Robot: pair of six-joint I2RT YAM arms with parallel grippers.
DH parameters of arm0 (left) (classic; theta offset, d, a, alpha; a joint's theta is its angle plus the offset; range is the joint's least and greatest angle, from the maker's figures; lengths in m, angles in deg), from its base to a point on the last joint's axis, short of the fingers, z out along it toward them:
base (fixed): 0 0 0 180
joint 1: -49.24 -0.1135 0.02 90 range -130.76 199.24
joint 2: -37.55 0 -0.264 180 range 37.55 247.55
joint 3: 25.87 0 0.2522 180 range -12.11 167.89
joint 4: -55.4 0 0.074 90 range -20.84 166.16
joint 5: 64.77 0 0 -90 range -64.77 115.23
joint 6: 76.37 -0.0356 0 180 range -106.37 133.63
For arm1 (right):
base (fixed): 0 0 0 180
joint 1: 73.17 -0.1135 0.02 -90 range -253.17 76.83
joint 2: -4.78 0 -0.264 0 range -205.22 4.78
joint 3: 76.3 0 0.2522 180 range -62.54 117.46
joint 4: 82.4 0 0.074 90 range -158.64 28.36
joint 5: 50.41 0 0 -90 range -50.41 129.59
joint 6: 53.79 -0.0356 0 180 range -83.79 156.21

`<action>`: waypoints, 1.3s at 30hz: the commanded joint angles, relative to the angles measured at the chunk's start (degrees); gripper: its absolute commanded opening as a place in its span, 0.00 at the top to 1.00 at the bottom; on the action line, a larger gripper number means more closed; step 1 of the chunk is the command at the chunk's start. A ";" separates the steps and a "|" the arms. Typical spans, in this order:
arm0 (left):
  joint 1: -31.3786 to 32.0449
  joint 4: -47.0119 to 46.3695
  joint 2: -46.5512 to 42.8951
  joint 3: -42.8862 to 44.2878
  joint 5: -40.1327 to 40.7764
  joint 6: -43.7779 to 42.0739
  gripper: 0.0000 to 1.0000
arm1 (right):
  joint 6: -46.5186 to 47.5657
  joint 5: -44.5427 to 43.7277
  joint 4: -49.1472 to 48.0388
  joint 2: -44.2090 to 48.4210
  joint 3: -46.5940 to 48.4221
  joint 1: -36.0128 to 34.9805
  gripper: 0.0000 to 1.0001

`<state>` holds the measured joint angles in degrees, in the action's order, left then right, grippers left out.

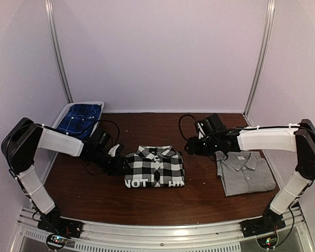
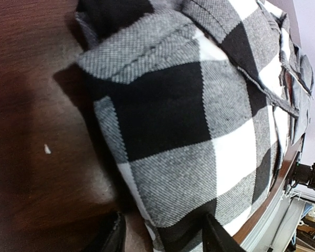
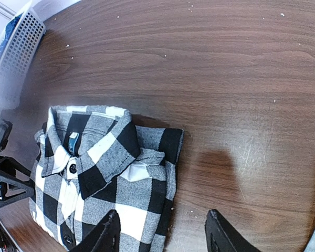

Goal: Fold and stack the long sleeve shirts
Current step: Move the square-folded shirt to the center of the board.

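Dark brown wooden table (image 1: 199,199) under pale lilac walls (image 1: 163,52), and from where I stand the folding looks done, with the stacking not yet made.

The black-and-white large-check flannel shirt (image 1: 155,167) lies folded at the middle of the table, its white lettering along the near edge. The plain grey collared shirt (image 1: 245,172) lies folded well to its right, apart from it.

The left gripper (image 2: 163,239) is at the flannel's left edge, jaws spread with the folded edge between them, not clamped. The right gripper (image 3: 163,233) hovers over bare wood just beside the flannel's right edge, jaws also spread and holding nothing.

What could go wrong, as I judge it:
- If the left jaws close on the top layer only, a lift would peel the fold open.
- Carried from 1 side alone, the bundle could sag and the tucked sleeves spill out.
- Dragged across the wood instead of lifted, the bottom layer could bunch.
- Set down off-centre, it could rumple the grey collar or hang over the table's right edge.

Count: 2 folded shirts on the table, 1 checked and 1 grey; 2 grippers; 1 white slatted basket (image 1: 63,113) at the back left, holding 1 blue plaid garment (image 1: 81,118).
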<state>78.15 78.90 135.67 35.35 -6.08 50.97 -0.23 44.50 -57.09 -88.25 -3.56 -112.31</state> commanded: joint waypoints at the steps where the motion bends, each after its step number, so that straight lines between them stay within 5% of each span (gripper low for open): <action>1: 0.91 -3.68 2.27 0.04 -1.15 1.09 0.53 | 0.53 -2.35 1.87 2.60 -1.21 -0.12 0.43; 10: 2.02 -4.99 4.12 1.28 -1.35 2.63 0.79 | 0.73 -2.60 2.22 4.49 -2.61 -0.12 0.43; 14: 2.29 -5.56 3.98 1.93 -1.64 4.05 0.99 | 0.83 -2.70 2.09 4.70 -3.07 -0.08 0.43; 39: -12.99 20.80 -6.10 -0.51 11.86 -10.57 1.00 | 1.50 -9.43 7.71 8.60 -8.28 -0.04 0.41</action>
<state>67.50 94.27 131.13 35.79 0.94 43.65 1.36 39.01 -52.04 -82.29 -10.16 -112.31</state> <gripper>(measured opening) 0.023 0.586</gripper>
